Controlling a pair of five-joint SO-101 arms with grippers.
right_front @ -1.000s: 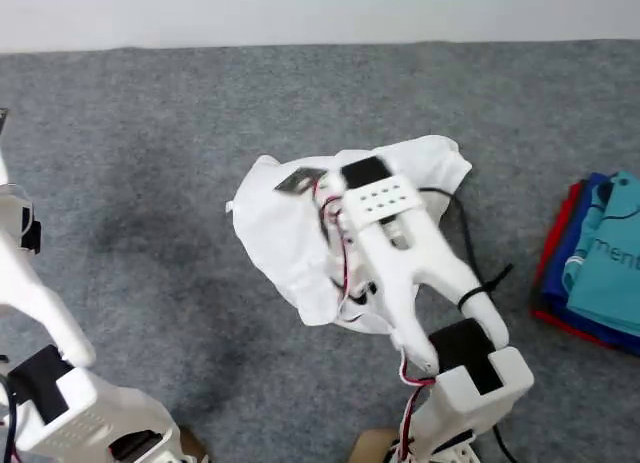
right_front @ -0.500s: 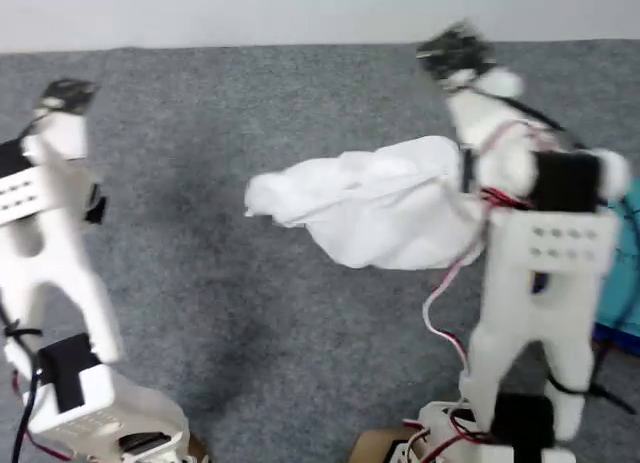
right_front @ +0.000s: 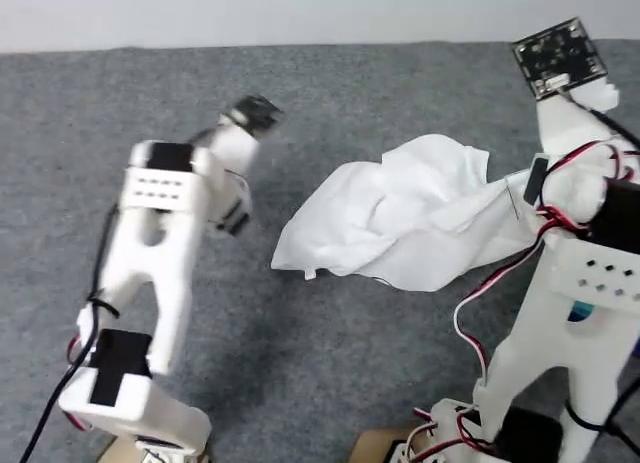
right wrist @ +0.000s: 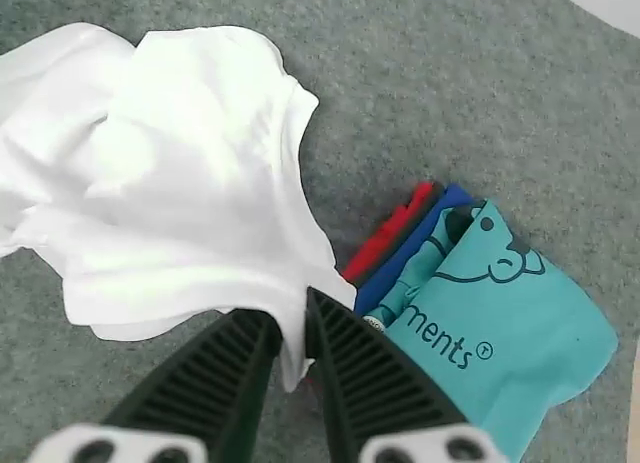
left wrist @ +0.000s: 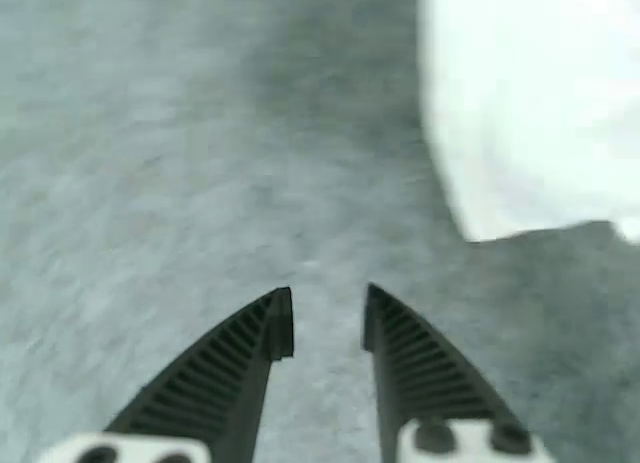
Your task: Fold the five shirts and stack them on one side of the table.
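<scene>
The right gripper (right wrist: 290, 325) is clenched on one edge of the shirt (right wrist: 170, 173). The shirt hangs from it in a crumpled bunch, and its far end seems to rest on the table (right_front: 300, 93) near the middle. The left gripper (left wrist: 328, 318) is released and holds nothing, above bare table just beside the shirt's loose end. The stack (right wrist: 480, 313), teal over blue and red, lies at the right side, close beneath the right gripper.

The main risk is probably the thin pinch: only a little cloth sits between the fingers, so a pull from the left side could slip the shirt free and drop it in a heap. Bunched as it is, the shirt still shows a clear corner at its loose end. The left gripper may catch several layers at once or a fold in the middle, and the shirt would then spread twisted rather than flat. If the right arm lowers or swings while this near the stack, the hanging cloth or the arm itself could drag across the teal top and push the folded pile askew
</scene>
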